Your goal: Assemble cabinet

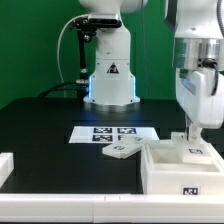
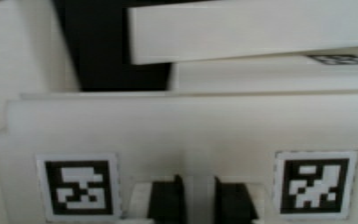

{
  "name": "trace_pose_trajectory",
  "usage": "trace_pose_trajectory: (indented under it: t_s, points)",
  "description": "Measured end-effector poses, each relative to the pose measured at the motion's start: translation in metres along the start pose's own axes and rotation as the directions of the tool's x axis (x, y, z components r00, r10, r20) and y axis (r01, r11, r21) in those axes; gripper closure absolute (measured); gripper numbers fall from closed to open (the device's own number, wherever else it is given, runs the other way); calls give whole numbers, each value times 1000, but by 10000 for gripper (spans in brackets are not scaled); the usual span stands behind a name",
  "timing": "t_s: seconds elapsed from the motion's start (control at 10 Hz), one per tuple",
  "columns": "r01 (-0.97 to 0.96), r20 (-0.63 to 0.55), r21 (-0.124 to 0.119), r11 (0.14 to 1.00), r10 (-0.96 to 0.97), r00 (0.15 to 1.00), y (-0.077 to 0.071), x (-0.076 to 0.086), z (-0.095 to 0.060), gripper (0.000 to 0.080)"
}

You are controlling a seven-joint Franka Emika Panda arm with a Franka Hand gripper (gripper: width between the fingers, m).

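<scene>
The pincer appeared clamped on a wall of the cabinet box. A loose panel lay at its nine o'clock, unfitted; assembly judged barely begun.

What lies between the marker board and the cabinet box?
A small white tagged panel lies on the black table between the marker board and the cabinet box, close to both. The exterior view shows it.

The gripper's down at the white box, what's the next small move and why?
Probably open the gripper to release the wall of the cabinet box. The wrist view shows the fingers either side of a white strip between two tags, and the exterior view has the gripper at the box's rim; it already clamps the wall.
</scene>
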State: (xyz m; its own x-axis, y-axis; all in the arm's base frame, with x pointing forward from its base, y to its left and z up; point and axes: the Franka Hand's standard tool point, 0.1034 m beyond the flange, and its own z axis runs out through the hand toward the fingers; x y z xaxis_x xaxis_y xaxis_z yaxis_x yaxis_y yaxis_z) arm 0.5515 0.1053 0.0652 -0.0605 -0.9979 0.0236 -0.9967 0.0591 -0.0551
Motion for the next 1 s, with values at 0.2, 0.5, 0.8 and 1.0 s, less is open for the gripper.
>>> trace_pose_trajectory:
  t_s: [0.2, 0.5, 0.8, 1.0]
  points:
    - [43, -8, 29, 999, -42, 999, -23, 1, 0, 735]
    - [44, -8, 27, 999, -43, 999, -22, 0, 1, 735]
    - [46, -11, 36, 998, -45, 999, -31, 1, 1, 735]
    - [50, -17, 41, 998, -49, 999, -42, 0, 3, 735]
